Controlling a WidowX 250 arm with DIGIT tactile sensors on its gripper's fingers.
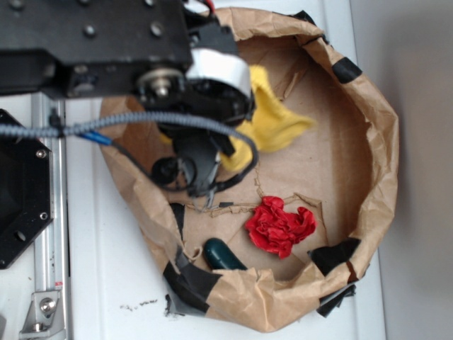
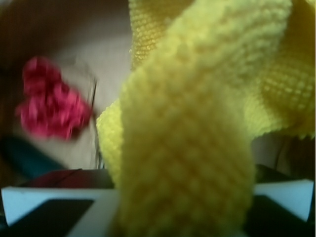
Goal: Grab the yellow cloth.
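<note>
The yellow cloth (image 1: 277, 125) lies in a brown paper basin, its left part hidden under my arm. In the wrist view the yellow cloth (image 2: 197, 98) fills most of the frame, and a thick fold of it runs down between my fingers. My gripper (image 2: 182, 219) is shut on that fold. From outside, the gripper (image 1: 225, 152) shows only as black parts at the cloth's left edge, and its fingertips are hidden there.
A small red ruffled cloth (image 1: 279, 227) (image 2: 49, 98) lies on the basin floor nearer the front. A dark green object (image 1: 223, 256) sits at the front wall. The basin's crumpled paper rim (image 1: 382, 142) rises all round, patched with black tape.
</note>
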